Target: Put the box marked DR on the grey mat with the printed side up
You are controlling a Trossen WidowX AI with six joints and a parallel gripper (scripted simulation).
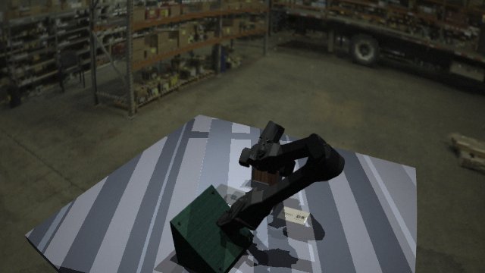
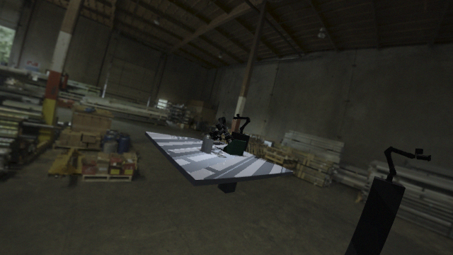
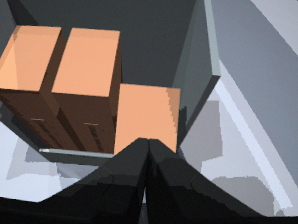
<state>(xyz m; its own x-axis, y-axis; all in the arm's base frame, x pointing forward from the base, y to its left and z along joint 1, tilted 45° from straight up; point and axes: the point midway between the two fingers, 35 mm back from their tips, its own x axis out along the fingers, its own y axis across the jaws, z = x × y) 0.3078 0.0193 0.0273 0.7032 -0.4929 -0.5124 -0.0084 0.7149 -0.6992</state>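
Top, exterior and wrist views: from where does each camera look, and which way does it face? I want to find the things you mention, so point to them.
Top: above the table (image 1: pixel 114 197), facing obliquely down across it; the arm (image 1: pixel 326 163) and green block (image 1: pixel 204 227) show, and shelves behind.
Exterior: far off to one side, facing the table (image 2: pixel 212 178) and the warehouse beyond; the arm (image 2: pixel 226 136) is tiny.
Wrist: on the arm near the gripper (image 3: pixel 148 142), facing down past its shut fingers into the bin (image 3: pixel 216 55) with three boxes.
Top and exterior share the table, arm and green block (image 2: pixel 235 147).

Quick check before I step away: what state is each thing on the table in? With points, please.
gripper (image 1: pixel 264 167) (image 2: pixel 214 135) (image 3: pixel 147 148): shut, holding nothing
three boxes (image 1: pixel 265 177) (image 3: pixel 87 60): in the bin, none on its side
bin (image 2: pixel 207 146) (image 3: pixel 215 50): upright, open-topped
DR card (image 1: pixel 295 214): flat, print up
green wedge (image 1: pixel 210 224) (image 2: pixel 236 147): resting on table
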